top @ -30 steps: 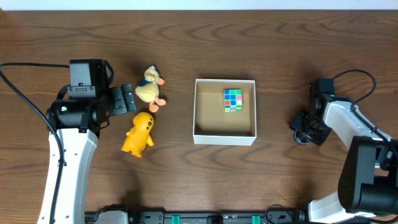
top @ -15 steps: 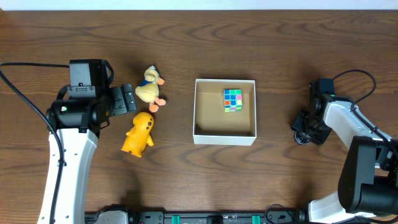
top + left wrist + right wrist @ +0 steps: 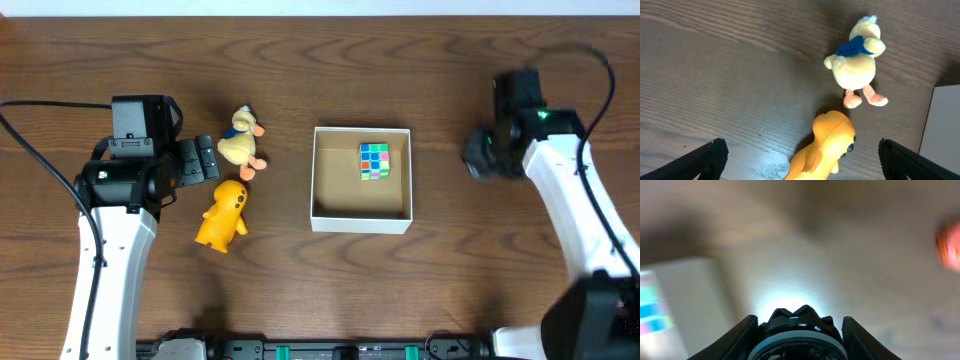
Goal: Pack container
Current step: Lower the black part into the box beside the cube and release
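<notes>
The container (image 3: 361,217), a shallow white-walled box with a tan inside, sits mid-table and holds a multicoloured cube (image 3: 375,160). A plush duck (image 3: 242,141) and a yellow toy (image 3: 224,213) lie to its left. My left gripper (image 3: 212,160) is open beside them. In the left wrist view its fingers (image 3: 802,152) straddle the yellow toy (image 3: 827,145), with the duck (image 3: 857,65) beyond. My right gripper (image 3: 476,155) hovers right of the container, shut on a dark round ridged object (image 3: 797,340). The right wrist view is blurred; its fingers (image 3: 797,325) flank that object.
The container's white wall shows at the right edge of the left wrist view (image 3: 946,125) and, blurred, at the left of the right wrist view (image 3: 695,295). An orange blur (image 3: 950,245) sits at that view's right edge. Cables trail from both arms.
My right arm has lifted from the table at the right and swung toward the back, carrying the dark object. The left arm and toys have not moved.
</notes>
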Robot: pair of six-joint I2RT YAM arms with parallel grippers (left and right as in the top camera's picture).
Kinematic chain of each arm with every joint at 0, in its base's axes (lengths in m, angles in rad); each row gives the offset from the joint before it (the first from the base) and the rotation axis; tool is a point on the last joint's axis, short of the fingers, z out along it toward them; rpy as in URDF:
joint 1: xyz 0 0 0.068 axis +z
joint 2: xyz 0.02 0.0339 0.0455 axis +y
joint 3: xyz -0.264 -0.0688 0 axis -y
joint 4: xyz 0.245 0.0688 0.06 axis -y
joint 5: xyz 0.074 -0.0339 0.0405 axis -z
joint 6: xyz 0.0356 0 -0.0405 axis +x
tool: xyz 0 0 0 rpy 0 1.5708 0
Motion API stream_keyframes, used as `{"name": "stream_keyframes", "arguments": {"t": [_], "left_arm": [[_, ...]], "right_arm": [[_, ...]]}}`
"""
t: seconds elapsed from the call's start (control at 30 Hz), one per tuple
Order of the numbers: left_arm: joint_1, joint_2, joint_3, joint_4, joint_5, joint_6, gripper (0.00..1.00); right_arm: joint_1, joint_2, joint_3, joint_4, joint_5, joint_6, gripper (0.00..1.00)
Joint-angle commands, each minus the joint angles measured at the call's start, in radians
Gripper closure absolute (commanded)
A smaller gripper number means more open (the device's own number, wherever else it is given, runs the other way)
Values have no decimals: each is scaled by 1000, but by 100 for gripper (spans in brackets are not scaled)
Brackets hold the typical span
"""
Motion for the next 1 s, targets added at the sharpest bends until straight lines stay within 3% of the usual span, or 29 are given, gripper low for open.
{"name": "stream_keyframes", "arguments": {"t": [0.0,0.17,0.4,0.63,0.97], "left_arm": [[-3,5,21,-2,-1,17,2],[-3,5,21,-2,-1,17,2],[-3,5,21,-2,-1,17,2],[-3,5,21,-2,-1,17,2],[-3,5,21,-2,-1,17,2]], "right_arm": [[127,-23,111,-5,-34,-71,99],[328,-6,182,54,-34,-160,99],[487,132,182,104,-34,-182,99],[504,294,182,173,-38,-182,99],[503,378,182,244,-39,-197,98]]}}
